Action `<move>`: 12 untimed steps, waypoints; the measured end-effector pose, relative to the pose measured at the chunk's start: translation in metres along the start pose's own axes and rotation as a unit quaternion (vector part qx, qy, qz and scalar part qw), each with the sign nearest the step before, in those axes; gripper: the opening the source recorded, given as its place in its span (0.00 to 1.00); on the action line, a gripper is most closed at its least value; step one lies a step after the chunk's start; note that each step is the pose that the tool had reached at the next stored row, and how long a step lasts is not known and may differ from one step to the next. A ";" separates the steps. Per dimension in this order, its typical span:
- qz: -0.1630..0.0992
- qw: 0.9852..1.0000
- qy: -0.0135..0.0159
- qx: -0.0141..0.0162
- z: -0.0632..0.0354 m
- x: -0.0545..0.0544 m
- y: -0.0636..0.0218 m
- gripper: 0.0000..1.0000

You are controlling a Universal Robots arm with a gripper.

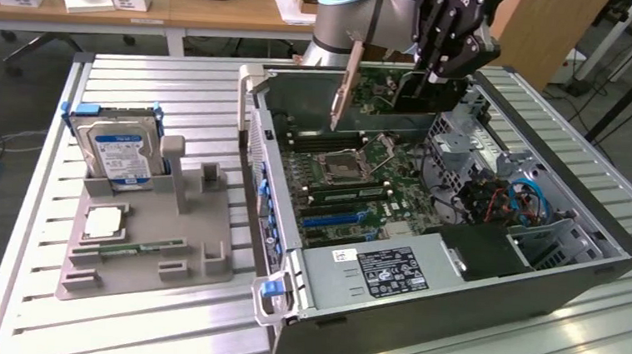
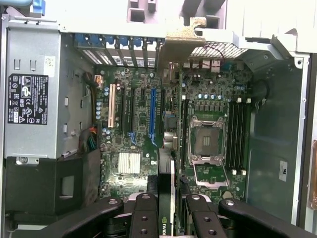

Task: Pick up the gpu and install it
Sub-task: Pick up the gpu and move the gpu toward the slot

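Observation:
The gpu [image 1: 405, 96] hangs on edge above the open computer case [image 1: 271, 190], over the back part of the green motherboard [image 1: 350, 171]. Its metal bracket [image 1: 348, 83] points down toward the case's rear wall. My gripper [image 1: 440, 73] is shut on the card's top edge. In the wrist view the gpu [image 2: 166, 198] is seen edge-on between my black fingers [image 2: 145, 215], its bracket [image 2: 181, 44] reaching toward the rear slot openings. The card lies roughly parallel to the blue expansion slot [image 2: 152, 114] and a little beside it. It hangs apart from the board.
A grey fixture [image 1: 145, 240] on the exterior view's left holds a silver hard drive [image 1: 121, 151], a processor chip [image 1: 105, 222] and a memory stick [image 1: 133, 248]. Inside the case are the power supply [image 1: 382, 269], drive cage [image 1: 452, 145] and cables [image 1: 515, 199].

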State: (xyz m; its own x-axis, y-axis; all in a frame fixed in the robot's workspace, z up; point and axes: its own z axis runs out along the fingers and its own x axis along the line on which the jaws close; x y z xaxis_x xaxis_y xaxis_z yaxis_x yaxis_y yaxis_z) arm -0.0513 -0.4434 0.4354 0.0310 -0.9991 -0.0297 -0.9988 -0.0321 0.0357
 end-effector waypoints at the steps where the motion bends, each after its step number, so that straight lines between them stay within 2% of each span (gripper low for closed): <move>1: 0.000 1.000 0.000 0.000 0.0011 0.000 0.0000 0.26; 12: 0.000 1.000 0.000 0.000 0.0082 0.000 -0.0003 0.26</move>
State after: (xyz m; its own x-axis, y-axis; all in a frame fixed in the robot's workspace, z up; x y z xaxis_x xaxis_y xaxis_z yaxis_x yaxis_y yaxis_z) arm -0.0513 -0.4434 0.4272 0.0310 -0.9991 -0.0296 -0.9988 -0.0321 0.0358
